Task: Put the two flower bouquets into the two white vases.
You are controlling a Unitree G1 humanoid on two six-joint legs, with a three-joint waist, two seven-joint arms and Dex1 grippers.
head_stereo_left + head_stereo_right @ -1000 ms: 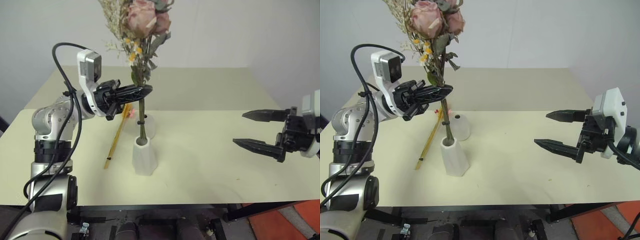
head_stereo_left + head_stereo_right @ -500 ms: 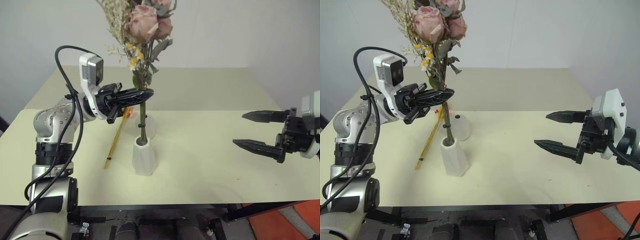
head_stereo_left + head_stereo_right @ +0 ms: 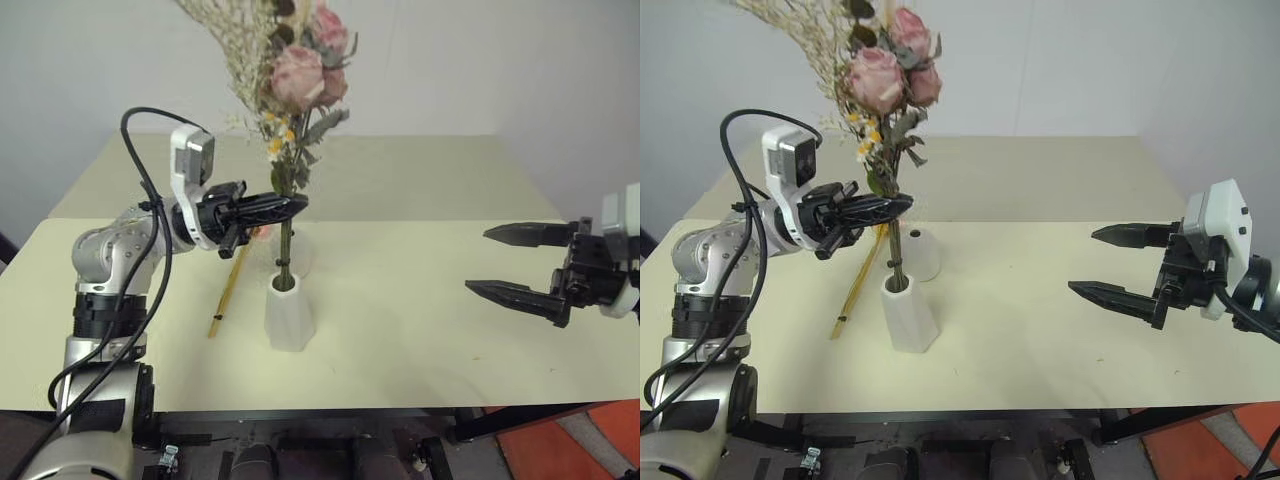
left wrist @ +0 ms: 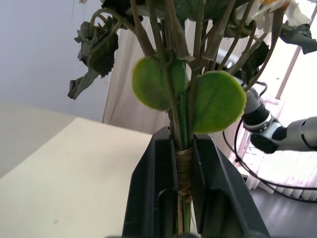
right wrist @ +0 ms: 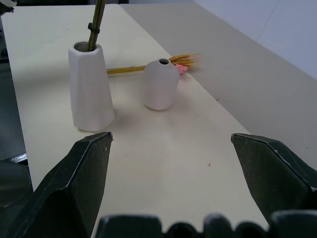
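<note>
pink roses with white dried sprigs and green leaves, a bushy bouquet (image 3: 295, 75), stand nearly upright with their stems already inside the mouth of the taller faceted white vase (image 3: 288, 314) near the front of the cream table (image 3: 420, 300). the left gripper (image 3: 283, 206) is clamped on the stems above the vase. to finish well, lower straight down, keep the stems vertical, and release only once they bottom out, or the vase may tip. the slim golden stalk bundle (image 3: 232, 283) lies flat beside the rounded white vase (image 3: 922, 254). the right gripper (image 3: 510, 262) waits well apart, fingers spread, holding nothing.
</note>
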